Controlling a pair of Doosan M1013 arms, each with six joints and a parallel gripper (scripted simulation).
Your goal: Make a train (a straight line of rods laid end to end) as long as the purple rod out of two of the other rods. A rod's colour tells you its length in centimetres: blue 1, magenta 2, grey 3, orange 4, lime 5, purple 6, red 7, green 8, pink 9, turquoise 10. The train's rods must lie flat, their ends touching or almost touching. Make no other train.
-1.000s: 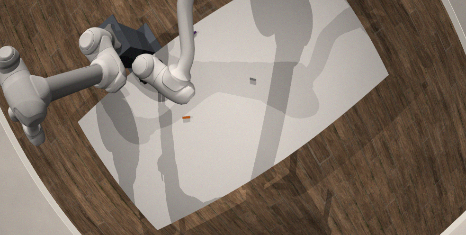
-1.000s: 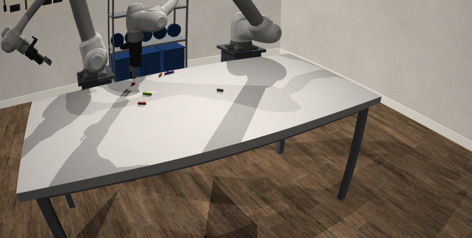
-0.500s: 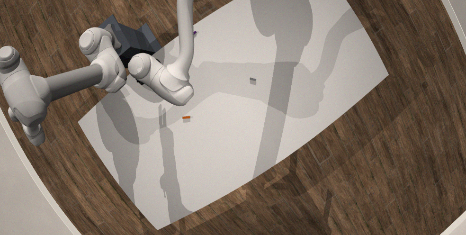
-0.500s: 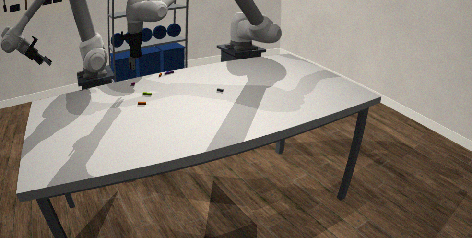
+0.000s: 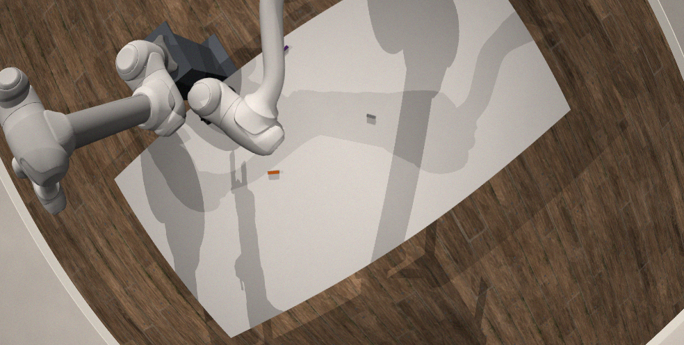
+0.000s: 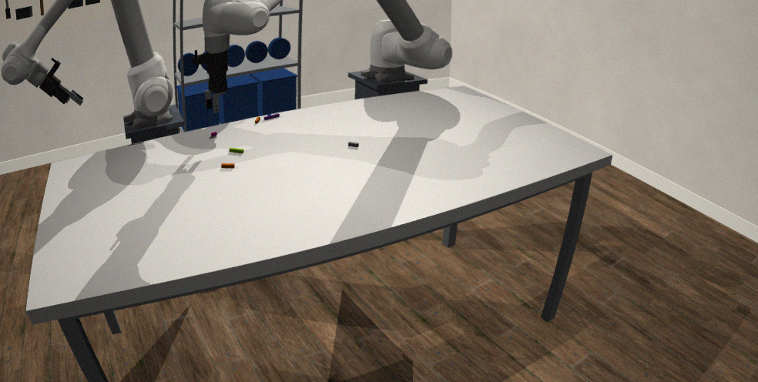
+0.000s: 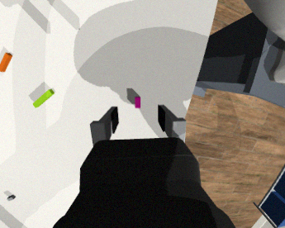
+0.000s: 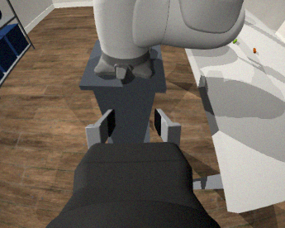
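Left gripper point(image 6: 212, 109) point(image 7: 138, 118) above the white table point(image 6: 296, 188), fingers wide apart

Below it the magenta rod point(image 6: 213, 134) point(image 7: 137, 102) lies on the tabletop, nearer the lime rod point(image 6: 236, 150) point(image 7: 44, 98) than the grey rod point(image 5: 370, 116) point(image 6: 353, 144) point(image 7: 11, 197); the right gripper point(image 6: 78, 97) point(image 8: 135, 117) has its fingers spread, off beyond the table edge
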